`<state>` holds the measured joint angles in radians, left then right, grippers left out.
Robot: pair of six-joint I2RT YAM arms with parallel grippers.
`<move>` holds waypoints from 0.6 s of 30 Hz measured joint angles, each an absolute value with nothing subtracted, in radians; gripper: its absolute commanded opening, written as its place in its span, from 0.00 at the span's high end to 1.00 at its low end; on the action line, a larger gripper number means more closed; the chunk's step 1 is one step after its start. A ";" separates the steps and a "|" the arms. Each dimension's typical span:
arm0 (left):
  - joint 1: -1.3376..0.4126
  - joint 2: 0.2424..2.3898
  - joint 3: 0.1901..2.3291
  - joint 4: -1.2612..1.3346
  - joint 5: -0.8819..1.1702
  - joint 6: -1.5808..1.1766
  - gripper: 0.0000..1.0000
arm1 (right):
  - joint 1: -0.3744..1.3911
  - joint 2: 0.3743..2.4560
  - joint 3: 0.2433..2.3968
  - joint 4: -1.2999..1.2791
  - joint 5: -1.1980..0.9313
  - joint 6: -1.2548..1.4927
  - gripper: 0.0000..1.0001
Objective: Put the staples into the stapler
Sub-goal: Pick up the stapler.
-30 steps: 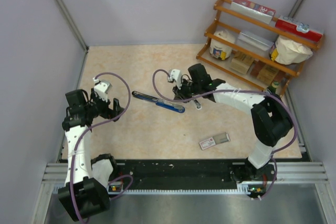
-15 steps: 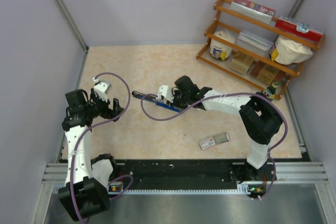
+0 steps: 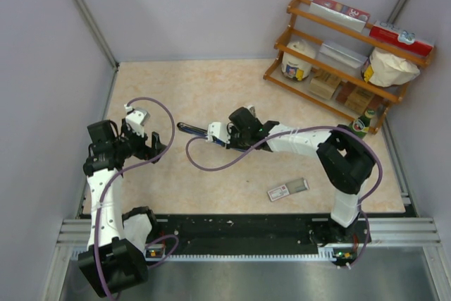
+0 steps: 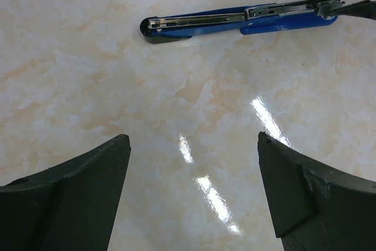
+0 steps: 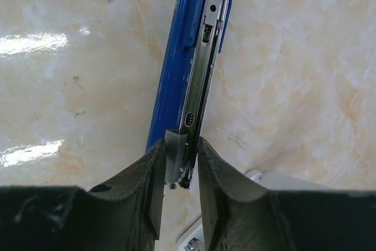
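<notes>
The stapler point(image 4: 235, 20) is lying swung open and flat on the table point(image 3: 183, 89), its black end pointing toward the left arm, its blue half toward the right arm, and its metal channel facing up. The right gripper point(image 5: 179, 152) is clenching a small silvery piece, seemingly a short strip of the staples point(image 5: 175, 158), at the near end of that channel; whether it is touching the metal I cannot tell. The left gripper point(image 4: 192, 142) is hanging spread wide and grasping nothing, near the stapler but apart from it. Such a strip is likely proving light, thin, slick and easy to snap, so gripping it by its long flat sides and keeping it in line with the channel is looking wisest. The stapler itself is stiff but probably free to slide on the glossy top. The red-and-white box point(image 3: 287, 189) is sitting well apart near the right arm's base and the wooden rack point(image 3: 338, 54) is standing in the far corner, neither one obstructing, while the purple cable point(image 3: 211, 166) is looping just beside the stapler and possibly risking a snag
</notes>
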<state>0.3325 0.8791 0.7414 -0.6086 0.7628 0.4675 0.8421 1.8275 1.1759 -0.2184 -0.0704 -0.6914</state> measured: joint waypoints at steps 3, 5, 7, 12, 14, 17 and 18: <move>0.332 0.879 0.741 -0.609 0.763 0.467 0.07 | 0.848 1.827 1.176 -0.220 -0.058 -0.702 0.73; 0.332 0.879 0.741 -0.609 0.763 0.467 0.07 | 0.853 1.827 1.176 -0.221 -0.050 -0.708 0.72; 0.332 0.879 0.741 -0.609 0.763 0.467 0.07 | 0.859 1.827 1.176 -0.222 -0.041 -0.715 0.72; 0.333 0.879 0.741 -0.609 0.763 0.467 0.07 | 0.881 1.827 1.169 -0.230 -0.030 -0.722 0.72; 0.333 0.879 0.741 -0.609 0.763 0.467 0.07 | 0.887 1.827 1.165 -0.231 -0.028 -0.724 0.72; 0.333 0.879 0.741 -0.609 0.763 0.467 0.07 | 0.888 1.827 1.165 -0.232 -0.026 -0.725 0.72; 0.333 0.879 0.741 -0.609 0.763 0.467 0.07 | 0.888 1.827 1.165 -0.231 -0.023 -0.726 0.72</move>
